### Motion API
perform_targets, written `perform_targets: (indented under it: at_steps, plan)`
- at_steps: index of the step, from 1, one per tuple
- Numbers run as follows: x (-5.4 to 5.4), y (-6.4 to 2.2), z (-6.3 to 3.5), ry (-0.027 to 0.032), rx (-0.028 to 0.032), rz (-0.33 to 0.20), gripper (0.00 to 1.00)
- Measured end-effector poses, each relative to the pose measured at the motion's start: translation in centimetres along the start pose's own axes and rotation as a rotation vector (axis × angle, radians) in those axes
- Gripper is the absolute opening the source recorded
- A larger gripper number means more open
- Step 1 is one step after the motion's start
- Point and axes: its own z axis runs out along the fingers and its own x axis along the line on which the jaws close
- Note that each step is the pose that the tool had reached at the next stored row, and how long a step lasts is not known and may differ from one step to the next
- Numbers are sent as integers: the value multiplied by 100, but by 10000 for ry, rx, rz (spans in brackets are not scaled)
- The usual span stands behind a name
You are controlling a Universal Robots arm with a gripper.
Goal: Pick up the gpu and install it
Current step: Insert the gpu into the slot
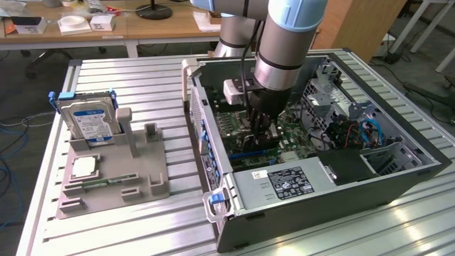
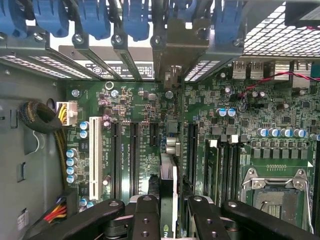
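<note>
My gripper (image 1: 261, 137) reaches down inside the open computer case (image 1: 398, 178), over the green motherboard (image 1: 299, 136). It is shut on the gpu (image 1: 257, 143), which shows as a dark card held on edge between the fingers. In the wrist view the gripper (image 2: 169, 212) has its black fingers (image 2: 145, 215) on either side of the gpu (image 2: 167, 185). The card is seen edge-on there and runs along the expansion slots (image 2: 134, 150). Its silver end bracket (image 2: 174, 52) stands at the case's rear slot openings. Whether the card's edge sits in a slot is hidden.
A grey holder (image 1: 153, 184) on the exterior view's left carries a silver hard drive (image 1: 91, 121), a processor (image 1: 84, 166) and a memory stick (image 1: 106, 182). Inside the case are the power supply (image 1: 284, 184), a drive cage (image 1: 323, 98), blue slot latches (image 2: 95, 17) and a processor socket (image 2: 275, 190).
</note>
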Motion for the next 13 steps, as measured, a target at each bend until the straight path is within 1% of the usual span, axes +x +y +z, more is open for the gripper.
perform_targets:
  at_steps: [13]
  plan:
    - [-2,2,21,0,0,0,27]
